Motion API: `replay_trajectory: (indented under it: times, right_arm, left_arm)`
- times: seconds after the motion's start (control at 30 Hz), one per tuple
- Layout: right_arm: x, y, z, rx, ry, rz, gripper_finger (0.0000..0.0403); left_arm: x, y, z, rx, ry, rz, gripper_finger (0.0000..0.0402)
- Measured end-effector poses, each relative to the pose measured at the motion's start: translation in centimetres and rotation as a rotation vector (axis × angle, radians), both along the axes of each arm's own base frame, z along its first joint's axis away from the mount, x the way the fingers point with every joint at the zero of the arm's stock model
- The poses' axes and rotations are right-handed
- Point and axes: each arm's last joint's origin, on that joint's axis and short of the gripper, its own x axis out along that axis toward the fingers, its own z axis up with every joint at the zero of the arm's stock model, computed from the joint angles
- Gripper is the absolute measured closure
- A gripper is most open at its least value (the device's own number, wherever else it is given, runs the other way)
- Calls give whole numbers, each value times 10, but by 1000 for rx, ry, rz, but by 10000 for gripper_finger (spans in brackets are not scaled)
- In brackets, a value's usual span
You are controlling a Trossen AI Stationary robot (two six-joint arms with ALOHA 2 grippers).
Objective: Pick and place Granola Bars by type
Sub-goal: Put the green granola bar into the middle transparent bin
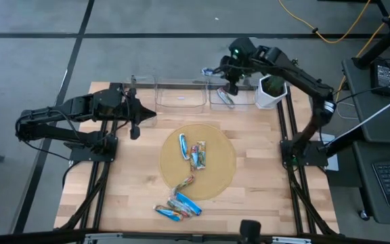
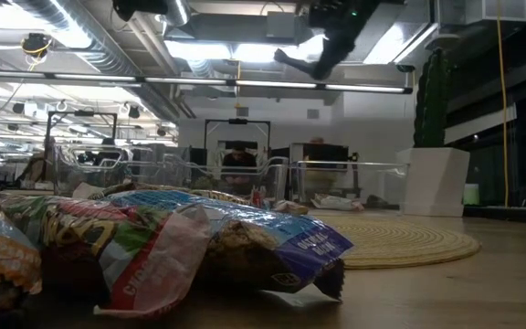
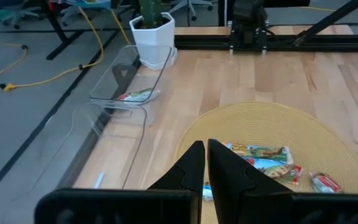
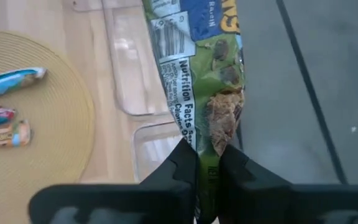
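Four granola bars lie flat on the round tan mat [image 1: 198, 161]: a blue one [image 1: 183, 146], two multicoloured ones [image 1: 198, 155] and one at the near rim [image 1: 185, 182]. A few more [image 1: 178, 207] are heaped on the wood by the near edge. One bar [image 1: 225, 99] lies in the right clear bin [image 1: 217, 103]. My right gripper [image 1: 232, 86] is high above that bin, shut on a green and blue bar [image 4: 204, 74]. My left gripper [image 1: 135, 130] hovers left of the mat, its fingers [image 3: 194, 163] shut on nothing. My right gripper [image 4: 207, 152] pinches the green and blue bar by one end of its wrapper [image 4: 213, 134] between the two fingers. The bar is lifted clear, and it runs on straight from the fingertips, over the bin's wall and the table's far edge.
Three clear bins stand in a row along the far edge [image 1: 180, 99]. A white pot with a plant [image 1: 271, 92] stands right of them. Bare wood lies on either side of the mat.
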Motion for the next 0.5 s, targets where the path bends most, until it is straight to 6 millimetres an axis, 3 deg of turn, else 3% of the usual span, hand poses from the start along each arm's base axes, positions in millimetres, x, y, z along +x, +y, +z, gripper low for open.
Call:
replay_trajectory:
  times: [0.27,0.5]
  right_arm:
    - [32,-26,35,-40,-114,-45,375]
    - [49,-39,6,43,-75,-50,366]
  left_arm:
    - [0,1,0,9,2,18,386]
    - [0,1,0,9,2,18,386]
